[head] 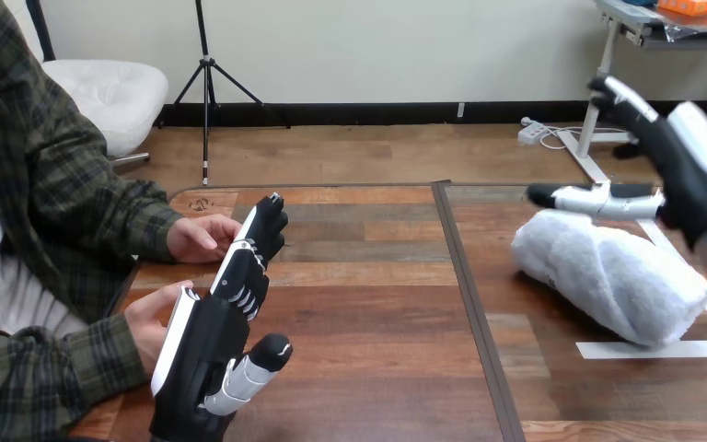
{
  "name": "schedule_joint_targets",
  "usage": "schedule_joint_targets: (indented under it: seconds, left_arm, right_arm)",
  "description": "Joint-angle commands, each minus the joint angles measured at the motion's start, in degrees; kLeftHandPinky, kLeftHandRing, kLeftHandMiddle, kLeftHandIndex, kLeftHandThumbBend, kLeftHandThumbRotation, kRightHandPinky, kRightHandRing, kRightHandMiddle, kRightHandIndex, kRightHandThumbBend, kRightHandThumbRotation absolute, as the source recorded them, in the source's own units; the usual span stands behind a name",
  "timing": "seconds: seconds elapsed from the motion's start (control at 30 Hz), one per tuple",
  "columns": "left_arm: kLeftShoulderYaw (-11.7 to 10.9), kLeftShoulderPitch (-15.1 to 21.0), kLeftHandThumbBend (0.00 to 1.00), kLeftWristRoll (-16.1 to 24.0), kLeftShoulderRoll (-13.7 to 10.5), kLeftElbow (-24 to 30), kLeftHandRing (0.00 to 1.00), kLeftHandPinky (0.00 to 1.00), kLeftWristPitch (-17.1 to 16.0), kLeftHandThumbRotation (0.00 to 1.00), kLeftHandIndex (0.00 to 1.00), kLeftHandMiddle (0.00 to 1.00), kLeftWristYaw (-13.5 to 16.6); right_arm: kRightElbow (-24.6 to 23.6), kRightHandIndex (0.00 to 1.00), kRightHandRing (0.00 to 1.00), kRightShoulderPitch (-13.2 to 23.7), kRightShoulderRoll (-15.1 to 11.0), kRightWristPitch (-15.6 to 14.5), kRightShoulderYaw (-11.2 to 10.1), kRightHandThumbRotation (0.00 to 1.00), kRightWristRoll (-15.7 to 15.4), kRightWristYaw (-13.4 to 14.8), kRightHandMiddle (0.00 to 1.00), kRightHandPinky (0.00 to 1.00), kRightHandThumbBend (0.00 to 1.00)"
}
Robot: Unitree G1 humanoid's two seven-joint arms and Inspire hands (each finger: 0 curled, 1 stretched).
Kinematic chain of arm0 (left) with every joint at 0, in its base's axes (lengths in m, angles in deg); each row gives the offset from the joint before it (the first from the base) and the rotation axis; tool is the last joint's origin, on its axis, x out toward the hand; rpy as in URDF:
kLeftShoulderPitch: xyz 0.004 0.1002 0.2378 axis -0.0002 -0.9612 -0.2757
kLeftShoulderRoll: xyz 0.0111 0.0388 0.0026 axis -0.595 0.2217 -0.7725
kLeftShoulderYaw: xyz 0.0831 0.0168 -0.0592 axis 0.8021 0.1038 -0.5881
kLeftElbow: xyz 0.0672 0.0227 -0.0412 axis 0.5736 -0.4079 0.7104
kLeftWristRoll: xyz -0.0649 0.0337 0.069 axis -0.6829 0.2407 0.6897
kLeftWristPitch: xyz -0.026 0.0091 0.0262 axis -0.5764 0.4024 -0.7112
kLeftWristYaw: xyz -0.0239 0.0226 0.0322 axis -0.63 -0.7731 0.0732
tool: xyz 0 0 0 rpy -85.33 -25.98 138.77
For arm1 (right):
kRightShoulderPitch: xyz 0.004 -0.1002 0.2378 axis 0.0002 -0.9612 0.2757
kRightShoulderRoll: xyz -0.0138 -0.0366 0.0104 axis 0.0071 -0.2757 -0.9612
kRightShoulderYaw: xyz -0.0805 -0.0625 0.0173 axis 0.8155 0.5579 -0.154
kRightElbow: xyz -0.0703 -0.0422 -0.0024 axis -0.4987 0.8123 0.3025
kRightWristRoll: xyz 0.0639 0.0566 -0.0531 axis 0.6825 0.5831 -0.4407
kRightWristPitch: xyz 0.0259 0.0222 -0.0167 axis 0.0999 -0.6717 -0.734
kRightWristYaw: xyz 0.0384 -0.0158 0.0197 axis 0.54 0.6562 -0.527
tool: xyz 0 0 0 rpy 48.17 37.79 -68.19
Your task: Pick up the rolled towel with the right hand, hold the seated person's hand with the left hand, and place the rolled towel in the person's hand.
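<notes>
The wooden table (pixel 368 304) is carrying everything, and the rolled towel (pixel 608 272) is lying near its right edge. We are holding our right hand (pixel 686 175) spread just above the towel's far end, thumb pointing towards the table's middle, fingers straight and closing on nothing. Near the left edge our left hand (pixel 216 331) is standing on its side, fingers straight and together, thumb apart, gripping nothing. The person's nearer hand (pixel 152 322) is resting just behind its white back, and the person's farther hand (pixel 198 238) is lying by our fingertips; we cannot tell whether either is touching. We are judging the pick-up, the first step, to be in hand. Next we are needing to lower the right hand and curl it round the towel's middle, then bring the left palm to the person's hand.
</notes>
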Motion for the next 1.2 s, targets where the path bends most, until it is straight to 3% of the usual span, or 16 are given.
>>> schedule_joint_targets:
  seconds: [0.0,0.17,0.47,0.87,1.17]
  left_arm:
    - [0.07,3.59,1.0,-0.51,0.53,1.0,0.97,0.96,-1.41,0.83,0.96,0.98,-0.17]
    - [-0.04,3.55,1.0,-0.45,0.65,1.08,0.97,0.96,-1.5,0.83,0.96,0.98,0.03]
    - [0.15,3.14,1.0,-0.59,0.58,2.13,0.97,0.96,-1.2,0.83,0.96,0.98,-0.04]
    - [0.51,1.94,1.0,-1.26,0.54,4.09,0.98,0.97,-0.9,0.82,0.96,0.98,-0.17]
    - [0.88,0.91,1.0,-2.22,0.3,5.49,0.98,0.97,-0.35,0.81,0.96,0.98,-0.61]
  right_arm:
    - [6.55,0.96,0.94,12.12,-4.19,-2.59,2.66,0.38,-1.88,-1.83,0.94,0.79,0.98]
    - [12.94,0.96,0.96,16.57,-5.26,-4.27,4.96,0.42,-3.9,-2.93,0.95,0.79,1.0]
    - [24.69,0.96,0.97,23.87,-5.96,-4.77,8.24,0.43,-6.43,-3.67,0.97,0.75,1.0]
    - [43.4,0.96,0.97,34.1,-5.41,-3.61,12.47,0.41,-8.38,-3.8,0.97,0.79,1.0]
    - [53.92,0.96,0.94,39.88,-4.72,-1.74,16.76,0.42,-10.45,-4.55,0.96,0.78,0.99]
